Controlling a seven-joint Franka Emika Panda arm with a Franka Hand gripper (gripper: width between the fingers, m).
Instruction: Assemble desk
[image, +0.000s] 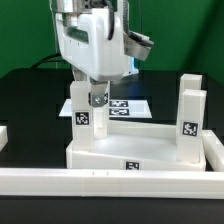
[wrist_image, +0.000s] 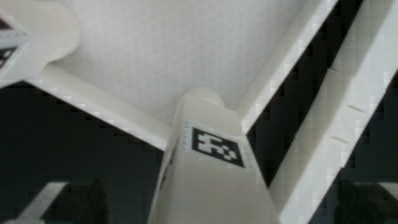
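The white desk top (image: 140, 148) lies flat on the black table with its raised rim up. Two square white legs stand upright in their corners at the exterior view's left. Two more legs stand in the corners at the right. The front two bear tags. My gripper (image: 95, 98) hangs over the top of one left leg. In the wrist view that leg (wrist_image: 214, 150) runs up between my fingers (wrist_image: 43, 205). Dark gaps show on both sides of it, so the gripper (wrist_image: 205, 208) looks open around it. The desk top (wrist_image: 178, 50) lies beyond.
The marker board (image: 128, 106) lies on the table behind the desk top. The long white rail (image: 110, 182) edges the table in front of it. A small white part (image: 3, 136) sits at the exterior view's left edge.
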